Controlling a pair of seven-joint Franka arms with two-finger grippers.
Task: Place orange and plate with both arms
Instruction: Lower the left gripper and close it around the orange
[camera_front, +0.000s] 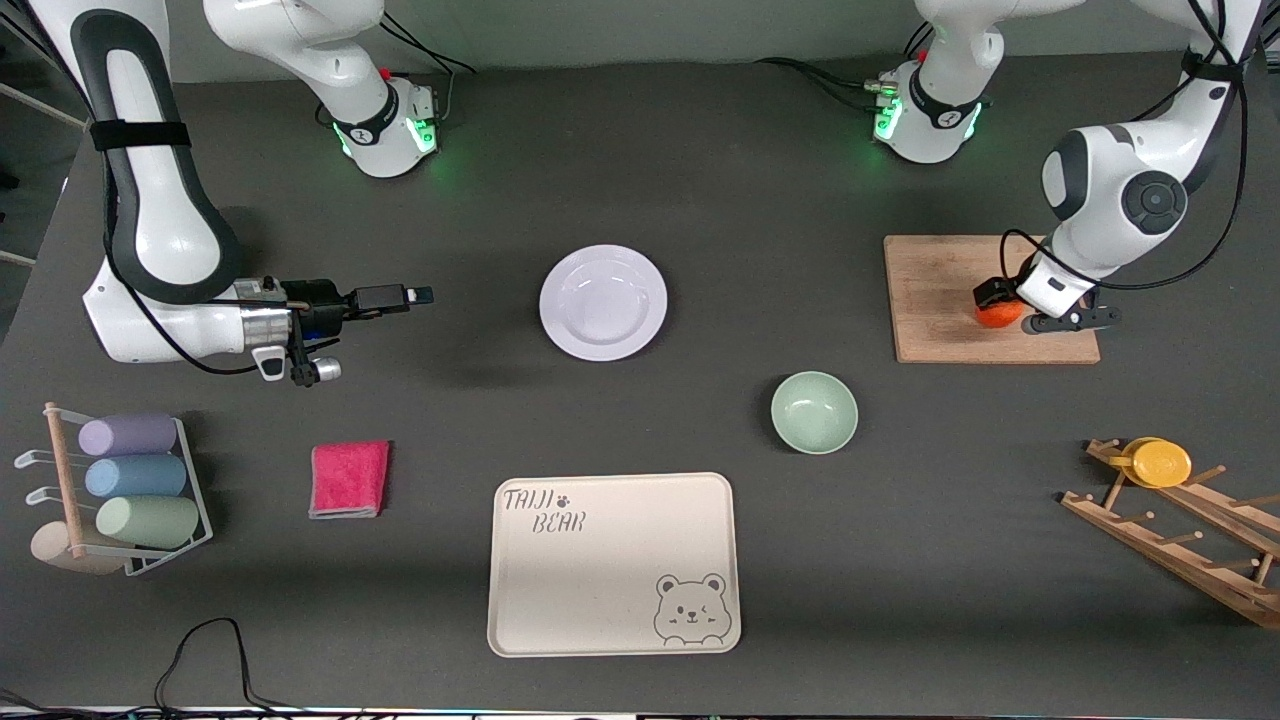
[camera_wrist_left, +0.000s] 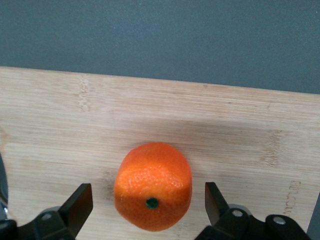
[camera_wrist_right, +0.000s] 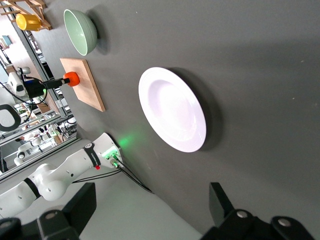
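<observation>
**Front view: two arms lining up on orange and plate**

Front view is showing the left gripper (camera_front: 1018, 310) sitting low at the orange (camera_front: 997, 313) on the wooden cutting board (camera_front: 930, 300), fingers spread either side and nothing clamped yet. The right gripper (camera_front: 420, 296) is hanging released over the table beside the plate (camera_front: 603, 302), which is carrying nothing. The green bowl (camera_front: 814, 411) and bear-print tray (camera_front: 614, 563) are lying vacant too.

Left wrist view is framing the orange (camera_wrist_left: 153, 186) squarely between the parted fingers (camera_wrist_left: 79, 202); by my read, a clean squeeze is what's coming.

Right wrist view is looking at the plate (camera_wrist_right: 172, 109) well apart from the open gripper (camera_wrist_right: 150, 210); it's needing to reach the rim.
</observation>
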